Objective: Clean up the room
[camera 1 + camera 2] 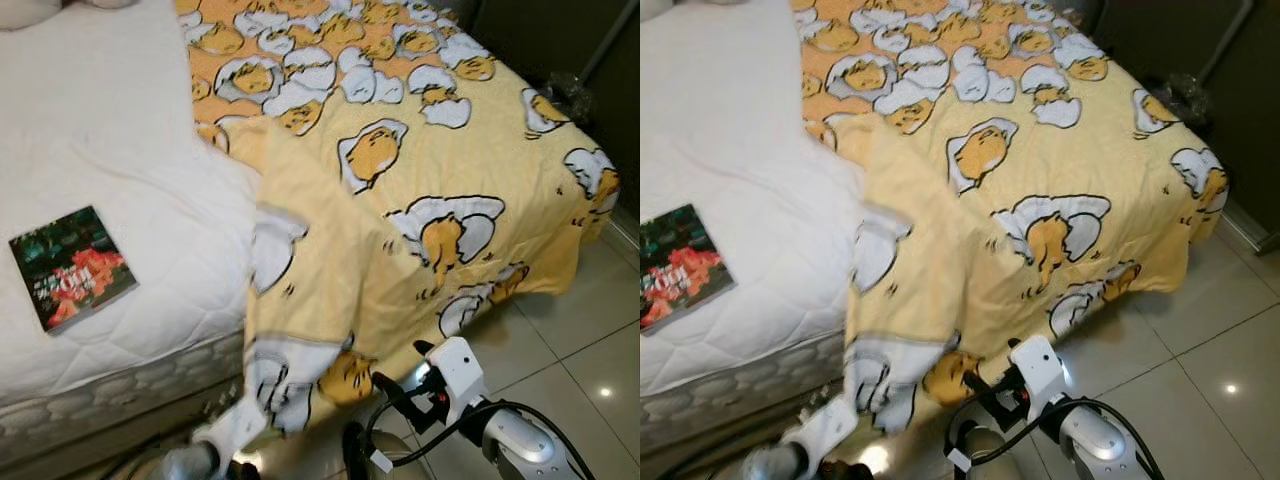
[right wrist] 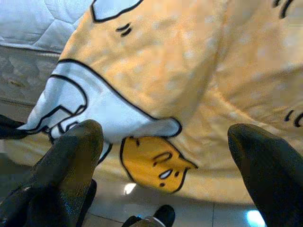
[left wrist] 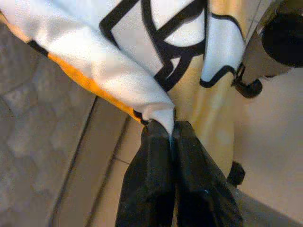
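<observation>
Down at the bed's foot corner, my left gripper [image 3: 171, 137] is pinching the yellow blanket [image 1: 400, 200] by its hanging corner, ready to spread it over the bare white mattress [image 1: 110, 170]; my right gripper [image 2: 165, 142] is waiting wide open, empty, beside the drape.

- A bed [image 1: 120, 180] stands in front of me, its white quilted mattress bare on my left side.
- The mattress side panel [image 1: 120, 390] below that is grey-white, with a stitched honeycomb pattern.
- The floor [image 1: 590, 350] to my right is laid with large glossy beige tiles with thin dark joints.
- Small bright spots of ceiling light [image 1: 604, 393] reflect off the tiles.
- Past the far right corner of the bed, a dark wall or cabinet front [image 1: 540, 35] runs back, in shade.
</observation>
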